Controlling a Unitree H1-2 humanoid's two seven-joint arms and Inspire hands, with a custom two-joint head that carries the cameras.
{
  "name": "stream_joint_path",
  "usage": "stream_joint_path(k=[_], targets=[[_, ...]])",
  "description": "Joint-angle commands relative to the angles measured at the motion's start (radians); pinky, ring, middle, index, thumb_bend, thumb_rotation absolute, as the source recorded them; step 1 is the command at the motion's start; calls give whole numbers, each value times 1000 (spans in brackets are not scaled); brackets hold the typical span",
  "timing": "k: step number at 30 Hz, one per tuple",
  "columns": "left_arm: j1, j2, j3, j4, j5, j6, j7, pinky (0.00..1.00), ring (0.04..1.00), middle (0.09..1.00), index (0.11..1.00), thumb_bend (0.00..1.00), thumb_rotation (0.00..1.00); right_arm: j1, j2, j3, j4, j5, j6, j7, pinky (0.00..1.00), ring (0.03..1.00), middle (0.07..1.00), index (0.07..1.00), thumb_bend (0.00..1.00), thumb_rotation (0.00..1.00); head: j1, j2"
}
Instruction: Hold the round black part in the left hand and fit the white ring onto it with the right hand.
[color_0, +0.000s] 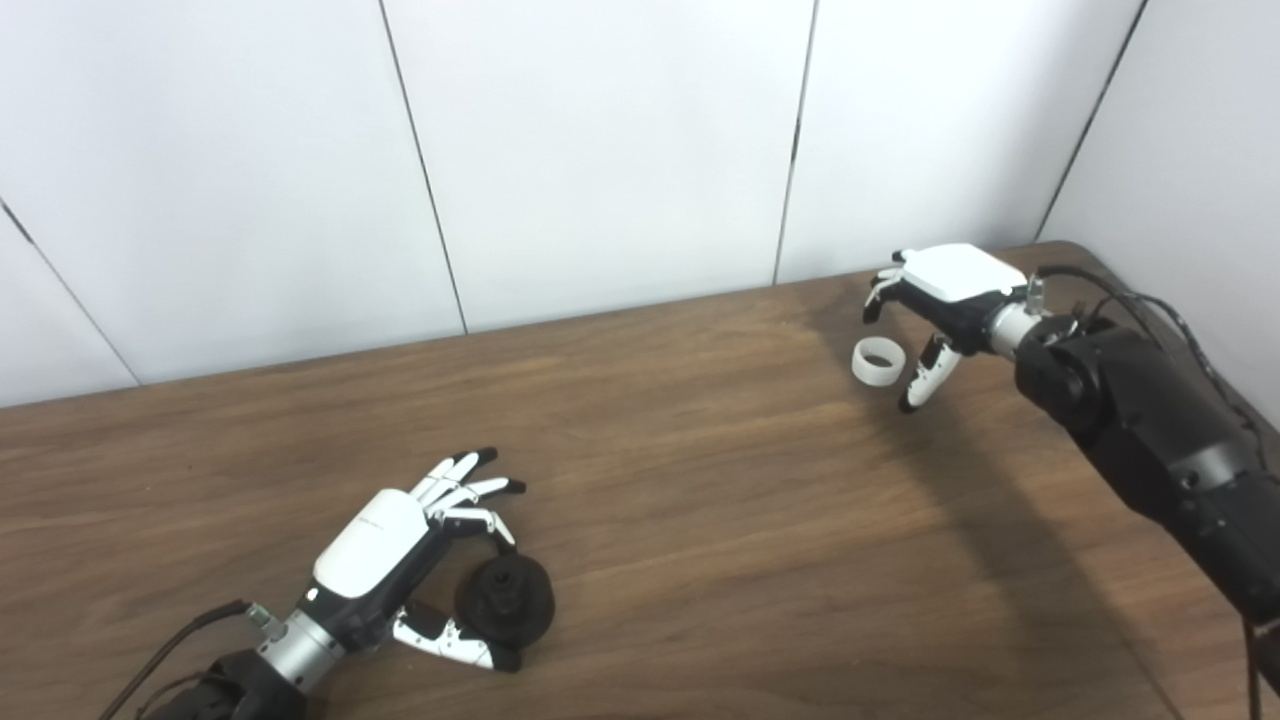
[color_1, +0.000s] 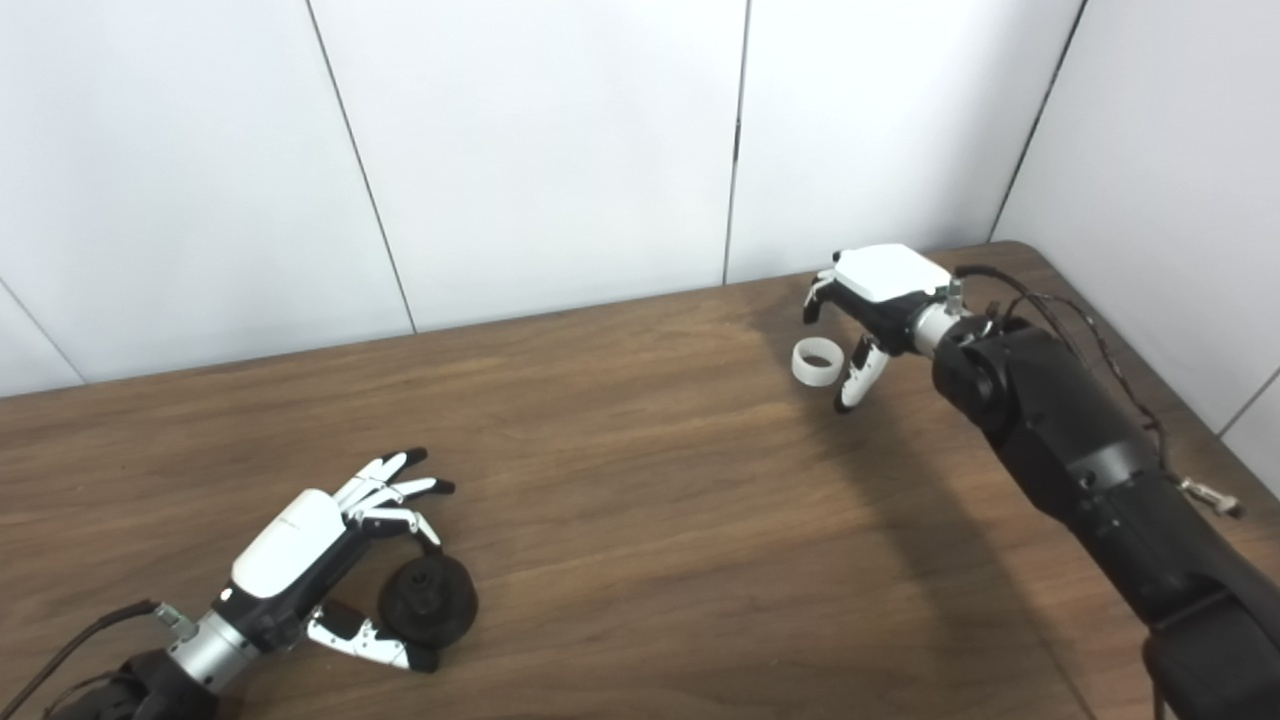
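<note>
At the lower left of the frame the left hand lies low over the brown wooden desk, its arm coming in from the bottom left corner. Its fingers are spread and reach toward the upper right, while the thumb stretches out along the near side of the round black part. That part sits on the desk just right of the palm, between the lowest curled finger above it and the thumb below it; the thumb tip looks to be touching its near edge, and the hand holds it between thumb and finger, not clenched, and the part rests on the wood. The middle of the desk is bare wood grain, with white wall panels behind it. At the upper right of the frame the white ring stands on the desk with its opening facing up, well apart from the black part. The right hand hovers just right of and slightly above the ring, palm down, fingers curled downward and apart, the thumb hanging just beside the ring's right side; it grasps nothing. Its dark arm runs down to the lower right edge, with cables looping along it.
</note>
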Motion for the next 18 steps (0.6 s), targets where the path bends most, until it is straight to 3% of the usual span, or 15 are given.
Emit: stream_joint_path(k=[1,18], targets=[[43,28,-18,15,30,13,-47,1000,1000,867,481,525,59,-55,-22,-8,-12,-6,-13,-26,856,1000,901,729,905,206,1,-1],[59,35,-6,-18,24,13,-57,1000,1000,868,481,525,60,-77,-13,22,6,-12,-4,5,905,1000,905,725,873,229,1,18]])
